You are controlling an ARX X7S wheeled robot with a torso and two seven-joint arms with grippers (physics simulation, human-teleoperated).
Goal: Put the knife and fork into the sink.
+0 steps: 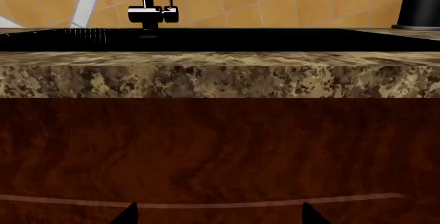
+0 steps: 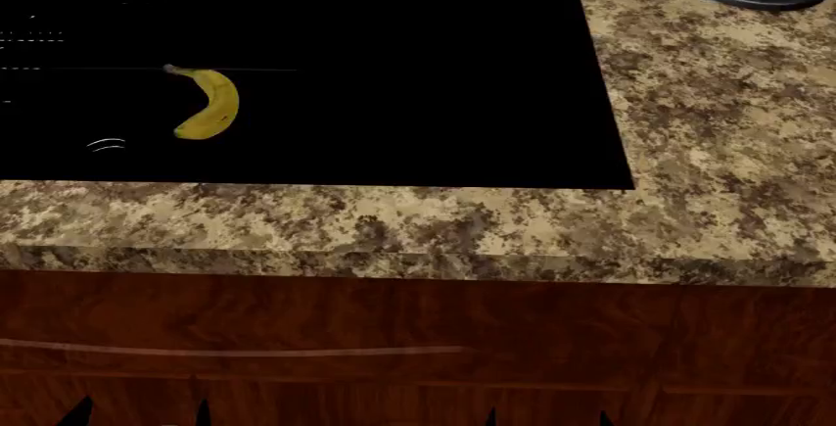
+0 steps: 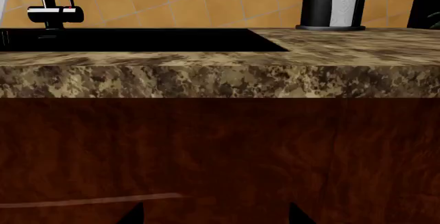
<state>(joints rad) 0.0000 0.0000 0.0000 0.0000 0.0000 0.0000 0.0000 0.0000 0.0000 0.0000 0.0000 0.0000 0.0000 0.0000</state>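
Fingertips of both our grippers, left (image 2: 137,412) and right (image 2: 546,416), stand spread apart and empty, low before the dark wood cabinet front (image 2: 418,328), below the counter's edge. Above and ahead of them lies the sink (image 2: 432,73), broad and black, set into the granite counter (image 2: 706,152); our left arm faces its tap (image 1: 152,12). We find only a banana (image 2: 209,103) in the basin; knife and fork show nowhere, so their direction and axis we cannot tell.
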